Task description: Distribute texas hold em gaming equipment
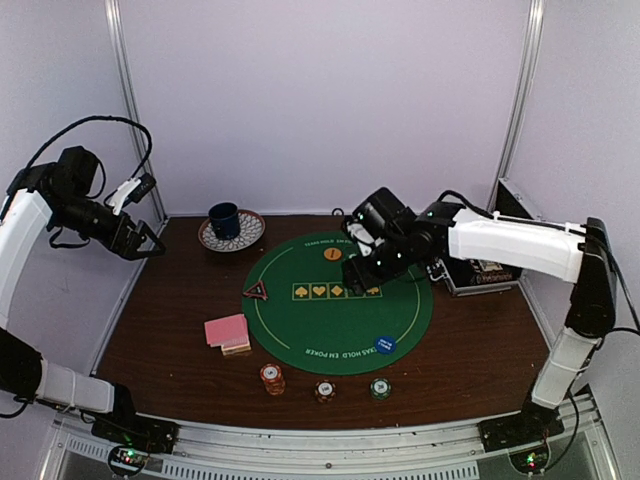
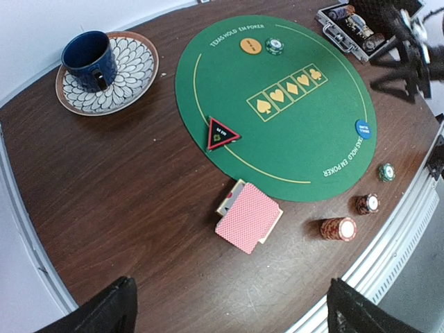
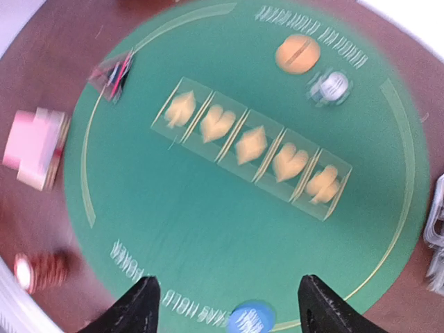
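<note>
**One chip set by the far button; three stacks wait at the near edge**

A single green chip (image 2: 275,46) lies on the green mat (image 1: 340,320) just beside the orange button (image 2: 250,46), at the mat's upper edge in the overhead view. It reads as the first stake handed to that seat. The blue button (image 1: 385,345) marks the opposite seat at the mat's lower right, with no chip next to it. Three chip stacks, the orange stack (image 1: 272,378), the red stack (image 1: 324,390) and the green stack (image 1: 380,387), stand in a row on the bare counter (image 1: 170,360) below the mat, apparently a supply to draw from. The pink-backed cards (image 1: 228,332) sit in a loose pile just left of the mat. The triangular marker (image 1: 257,291) lies across the mat's left rim.

The right fingers (image 3: 132,316) hang over the middle of the mat, spread apart with the blue button and mat lettering showing between them, gripping nothing. The left fingers (image 2: 104,309) are also spread wide and empty. They are raised at the upper left of the overhead frame, well apart from everything, probably parked out of the way.

A blue cup (image 1: 224,219) on a patterned saucer (image 1: 247,236) stands above the mat's left. A metal case (image 2: 350,28) holding more chips lies open at the mat's right.
</note>
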